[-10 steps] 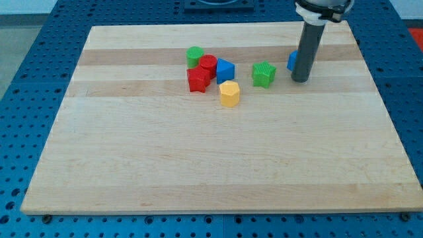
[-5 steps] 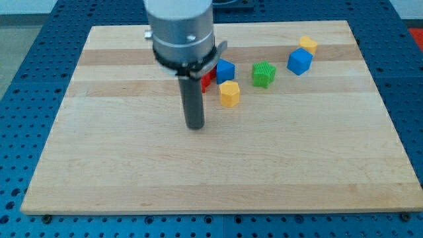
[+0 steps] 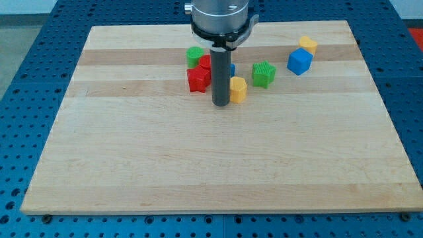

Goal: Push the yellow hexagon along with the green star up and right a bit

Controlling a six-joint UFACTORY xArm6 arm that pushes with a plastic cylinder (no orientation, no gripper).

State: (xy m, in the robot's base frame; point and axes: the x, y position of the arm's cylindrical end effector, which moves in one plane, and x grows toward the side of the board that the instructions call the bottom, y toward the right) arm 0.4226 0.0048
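Observation:
The yellow hexagon [image 3: 238, 88] lies on the wooden board [image 3: 211, 158] near the top middle. The green star [image 3: 264, 73] sits up and to the right of it, a small gap apart. My tip [image 3: 220, 104] stands against the hexagon's left side, touching or nearly touching it. The rod hides part of the blue block [image 3: 229, 69] behind it.
A red block [image 3: 197, 79], a second red block [image 3: 206, 63] and a green block [image 3: 194, 55] cluster left of the rod. A blue cube [image 3: 299, 61] and a yellow block [image 3: 307, 45] sit at the top right.
My tip swung from the top right to the lower left of the cluster, then moved up and right to the hexagon's left side. The hexagon has shifted slightly up and right.

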